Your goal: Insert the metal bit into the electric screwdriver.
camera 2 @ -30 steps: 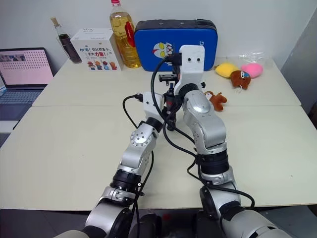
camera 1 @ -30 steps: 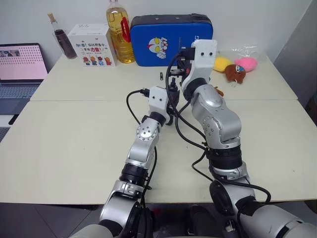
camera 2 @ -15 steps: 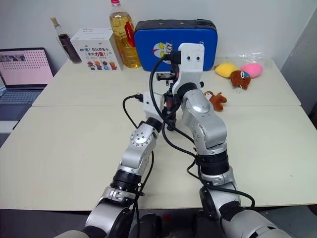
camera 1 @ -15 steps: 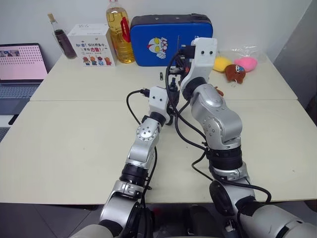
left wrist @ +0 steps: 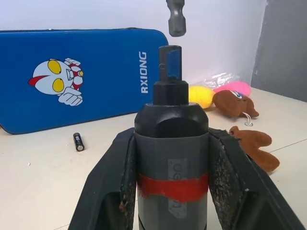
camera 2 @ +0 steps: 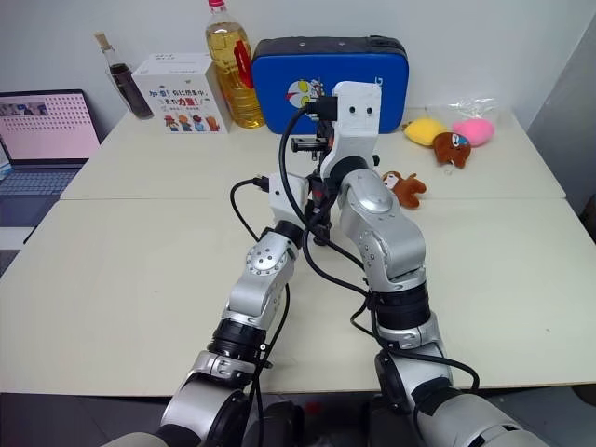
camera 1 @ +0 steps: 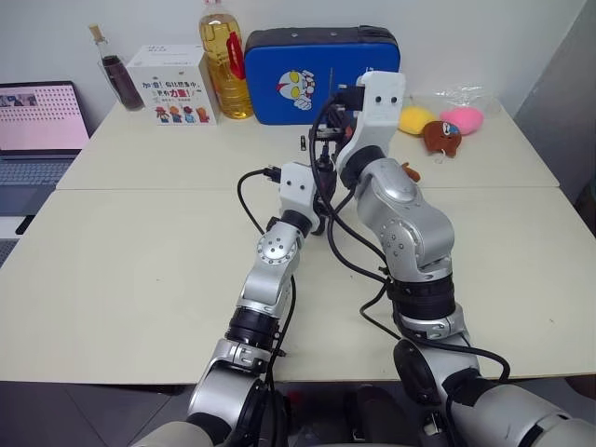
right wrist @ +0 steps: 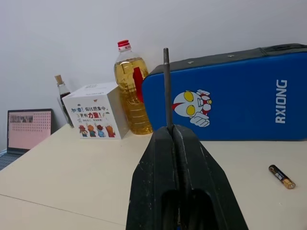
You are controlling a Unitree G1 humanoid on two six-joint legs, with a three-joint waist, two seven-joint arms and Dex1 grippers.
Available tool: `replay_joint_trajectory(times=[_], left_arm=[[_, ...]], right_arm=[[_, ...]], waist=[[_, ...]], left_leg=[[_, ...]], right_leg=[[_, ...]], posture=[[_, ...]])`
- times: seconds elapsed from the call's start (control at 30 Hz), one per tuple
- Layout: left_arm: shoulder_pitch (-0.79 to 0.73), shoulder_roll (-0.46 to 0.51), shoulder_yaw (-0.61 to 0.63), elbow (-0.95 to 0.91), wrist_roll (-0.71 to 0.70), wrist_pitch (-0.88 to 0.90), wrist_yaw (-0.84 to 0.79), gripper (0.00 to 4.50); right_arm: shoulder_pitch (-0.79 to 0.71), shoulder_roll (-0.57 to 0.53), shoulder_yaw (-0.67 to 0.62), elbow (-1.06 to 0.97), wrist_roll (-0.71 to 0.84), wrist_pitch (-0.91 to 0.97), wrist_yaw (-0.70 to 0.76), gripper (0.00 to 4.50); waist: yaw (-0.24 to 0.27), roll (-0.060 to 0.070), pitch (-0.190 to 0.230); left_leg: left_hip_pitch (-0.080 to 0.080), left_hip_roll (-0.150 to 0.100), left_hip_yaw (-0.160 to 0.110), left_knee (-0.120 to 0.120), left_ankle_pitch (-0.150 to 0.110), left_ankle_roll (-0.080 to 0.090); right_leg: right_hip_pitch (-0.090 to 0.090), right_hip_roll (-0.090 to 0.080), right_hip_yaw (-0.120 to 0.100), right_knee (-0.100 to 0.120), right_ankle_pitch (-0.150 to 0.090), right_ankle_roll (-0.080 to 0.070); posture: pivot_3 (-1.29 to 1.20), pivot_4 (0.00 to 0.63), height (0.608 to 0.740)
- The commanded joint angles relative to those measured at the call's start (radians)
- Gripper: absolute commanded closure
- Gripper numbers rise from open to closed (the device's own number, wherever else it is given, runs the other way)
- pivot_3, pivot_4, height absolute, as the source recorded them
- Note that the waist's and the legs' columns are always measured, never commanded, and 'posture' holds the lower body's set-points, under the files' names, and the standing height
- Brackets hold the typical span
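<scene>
- One screwdriver (left wrist: pixel 171 163)
- One bit (right wrist: pixel 166 86)
- Two grippers: left (left wrist: pixel 171 191), right (right wrist: pixel 175 136)
- One blue case (camera 1: pixel 321 73)
- One battery (left wrist: pixel 78 142)
- Two bottles: oil (camera 1: pixel 223 58), dark (camera 1: pixel 116 73)
- One box (camera 1: pixel 172 86)
- One laptop (camera 1: pixel 39 126)
- Four plush toys: yellow (camera 2: pixel 424 129), pink (camera 2: pixel 477 130), brown (camera 2: pixel 450 146), brown (camera 2: pixel 402 187)

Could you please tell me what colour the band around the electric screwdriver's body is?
Red, on the black electric screwdriver; it shows best in the left wrist view.

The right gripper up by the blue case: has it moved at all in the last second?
No real move. The right gripper still sits in front of the blue case, at most tilted slightly, shut on the metal bit.
</scene>
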Motion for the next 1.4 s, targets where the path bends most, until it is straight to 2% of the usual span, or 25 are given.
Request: replay_joint_trajectory(times=[0.03, 1.4], left_arm=[[-0.020, -0.001, 0.000, -0.018, 0.005, -0.007, 0.001, 2.84], [-0.007, -0.003, -0.007, -0.049, 0.003, 0.009, -0.006, 2.84]], right_arm=[[-0.020, 0.054, 0.000, -0.025, 0.017, -0.016, -0.007, 4.48], [-0.006, 0.046, 0.025, 0.015, -0.005, -0.094, -0.011, 4.48]], waist=[[0.000, 0.000, 0.000], [0.000, 0.000, 0.000]], left_leg=[[0.000, 0.000, 0.000, 0.000, 0.000, 0.000], [0.000, 0.000, 0.000, 0.000, 0.000, 0.000]], right_leg=[[0.000, 0.000, 0.000, 0.000, 0.000, 0.000], [0.000, 0.000, 0.000, 0.000, 0.000, 0.000]], posture=[[0.00, 0.150, 0.740], [0.00, 0.150, 0.740]])
